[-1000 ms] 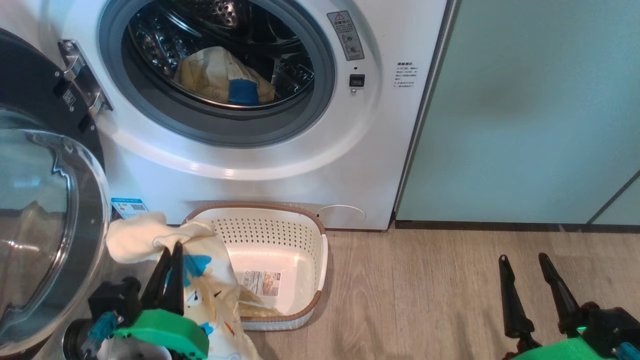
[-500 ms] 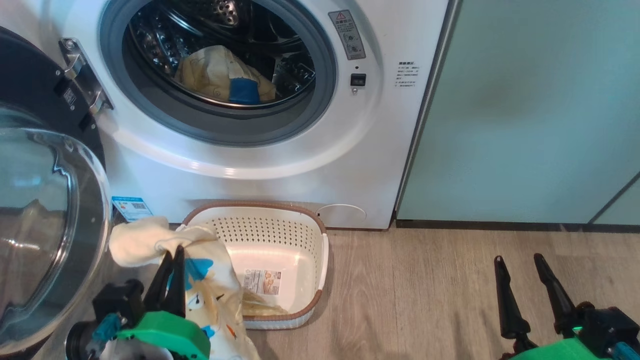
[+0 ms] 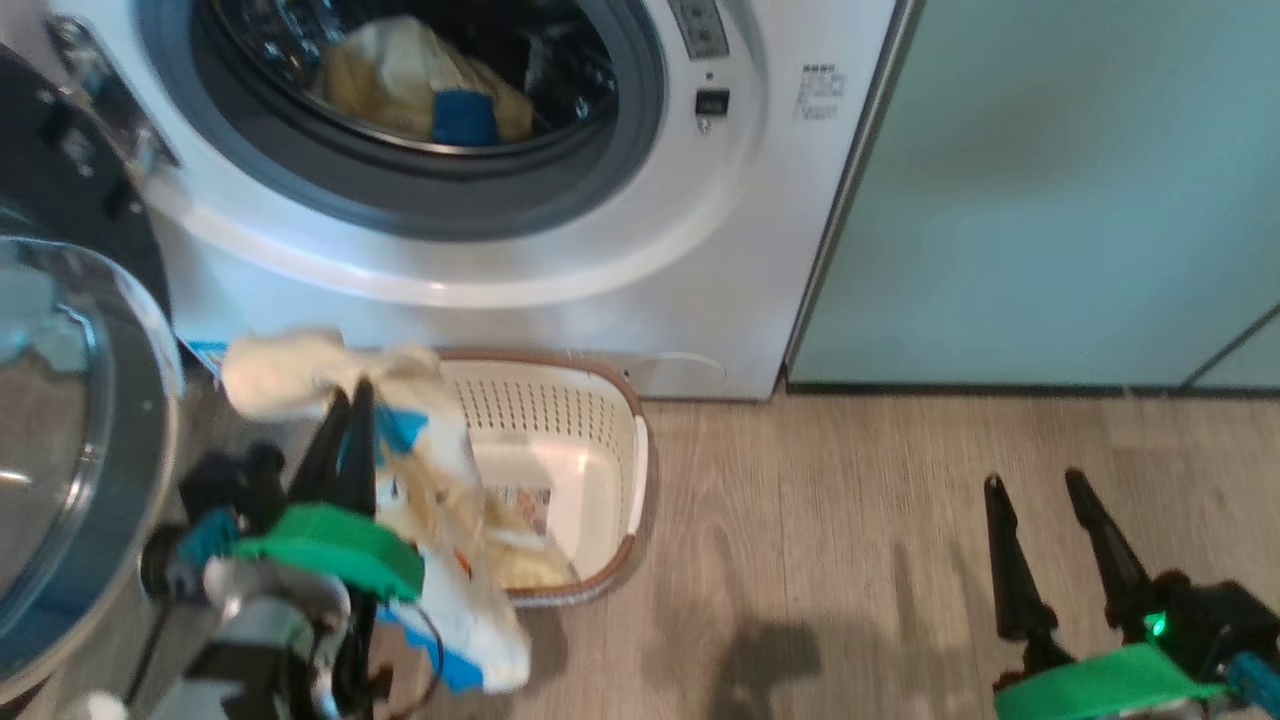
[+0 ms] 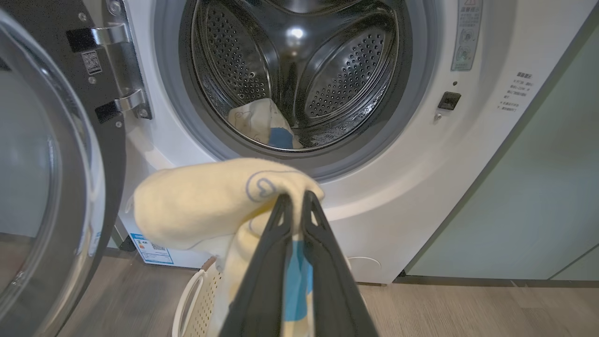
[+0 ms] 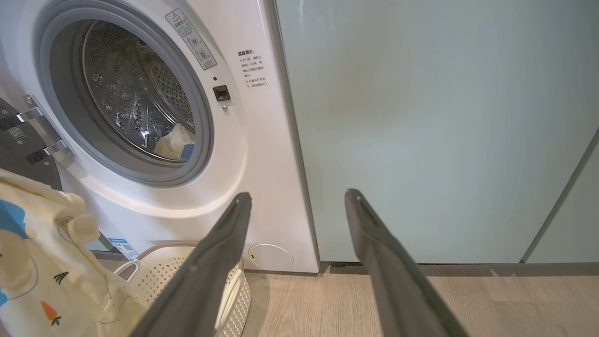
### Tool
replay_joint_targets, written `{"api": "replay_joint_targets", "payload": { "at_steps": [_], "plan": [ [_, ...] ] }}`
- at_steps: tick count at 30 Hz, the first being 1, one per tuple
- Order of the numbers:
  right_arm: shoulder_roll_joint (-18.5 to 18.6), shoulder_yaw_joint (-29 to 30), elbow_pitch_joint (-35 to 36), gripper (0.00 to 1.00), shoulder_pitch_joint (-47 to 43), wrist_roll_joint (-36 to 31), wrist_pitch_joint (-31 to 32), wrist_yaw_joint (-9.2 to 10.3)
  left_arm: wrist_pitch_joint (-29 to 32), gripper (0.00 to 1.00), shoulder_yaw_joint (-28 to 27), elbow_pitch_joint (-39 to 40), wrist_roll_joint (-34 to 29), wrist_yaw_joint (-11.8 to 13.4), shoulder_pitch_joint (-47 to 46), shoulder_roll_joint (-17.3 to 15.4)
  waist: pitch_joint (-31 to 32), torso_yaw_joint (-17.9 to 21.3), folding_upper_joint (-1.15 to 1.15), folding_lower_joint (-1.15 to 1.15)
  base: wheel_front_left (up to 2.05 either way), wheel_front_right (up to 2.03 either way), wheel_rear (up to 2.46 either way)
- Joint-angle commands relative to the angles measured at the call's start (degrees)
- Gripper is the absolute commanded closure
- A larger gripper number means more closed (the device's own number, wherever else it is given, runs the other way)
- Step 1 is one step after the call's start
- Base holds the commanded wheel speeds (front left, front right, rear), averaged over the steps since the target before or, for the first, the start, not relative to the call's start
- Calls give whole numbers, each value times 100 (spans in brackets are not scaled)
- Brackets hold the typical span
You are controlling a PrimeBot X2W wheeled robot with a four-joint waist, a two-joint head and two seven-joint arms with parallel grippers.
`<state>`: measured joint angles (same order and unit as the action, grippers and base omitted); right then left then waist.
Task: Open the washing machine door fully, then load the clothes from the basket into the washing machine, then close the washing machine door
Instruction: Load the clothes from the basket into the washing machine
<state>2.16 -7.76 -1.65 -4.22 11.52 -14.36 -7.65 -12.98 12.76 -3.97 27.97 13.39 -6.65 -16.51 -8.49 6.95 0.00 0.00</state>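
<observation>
My left gripper [image 3: 350, 398] is shut on a cream garment [image 3: 440, 500] with a blue patch and cartoon print, holding it up over the left end of the cream basket [image 3: 625, 450]. In the left wrist view the fingertips [image 4: 295, 199] pinch the cloth [image 4: 201, 206] in front of the washing machine [image 4: 412, 178]. Another pale-yellow garment with blue trim [image 3: 420, 80] lies in the steel drum. The washing machine door [image 3: 60, 450] stands swung open at the left. A pale-yellow part of the held garment hangs in the basket's near corner. My right gripper [image 3: 1035, 490] is open and holds nothing, low at the right.
Pale-green cabinet doors [image 3: 1050, 200] stand right of the washer. Wooden floor [image 3: 800, 550] stretches between the basket and my right gripper. The open door's glass bowl [image 4: 42, 178] bulges close to my left arm.
The head camera has tilted down, so the whole picture has shifted. My left gripper has moved the garment slightly sideways above the basket. The right gripper has stayed open and still.
</observation>
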Motion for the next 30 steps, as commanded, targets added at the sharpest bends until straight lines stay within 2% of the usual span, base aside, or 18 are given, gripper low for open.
{"api": "replay_joint_targets", "payload": {
  "at_steps": [1, 9, 18, 26, 30],
  "plan": [
    [72, -144, 211, 0, 296, -11, -27, 16, -57, 100, -295, 110, 32, -35, -420, -95, -237, 83, 0, 0, 0, 0, 0],
    [72, -206, 231, 0, 680, 88, -54, 16, 65, 100, -417, -522, 126, -235, -1575, -267, -1065, 346, 0, 0, 0, 0, 0],
    [72, -262, 366, 0, 1121, 367, -62, 16, 482, 100, -574, -1085, 90, -380, -2922, -798, -1902, 747, 0, 0, 0, 0, 0],
    [72, -395, 429, 0, 1303, 650, -63, 16, 1317, 100, -596, -1545, 104, -578, -3988, -1401, -2343, 1111, 0, 0, 0, 0, 0],
    [72, -459, 463, 0, 1388, 743, -63, 16, 1662, 100, -598, -1661, 158, -667, -4448, -1569, -2506, 1210, 0, 0, 0, 0, 0]
  ]
}}
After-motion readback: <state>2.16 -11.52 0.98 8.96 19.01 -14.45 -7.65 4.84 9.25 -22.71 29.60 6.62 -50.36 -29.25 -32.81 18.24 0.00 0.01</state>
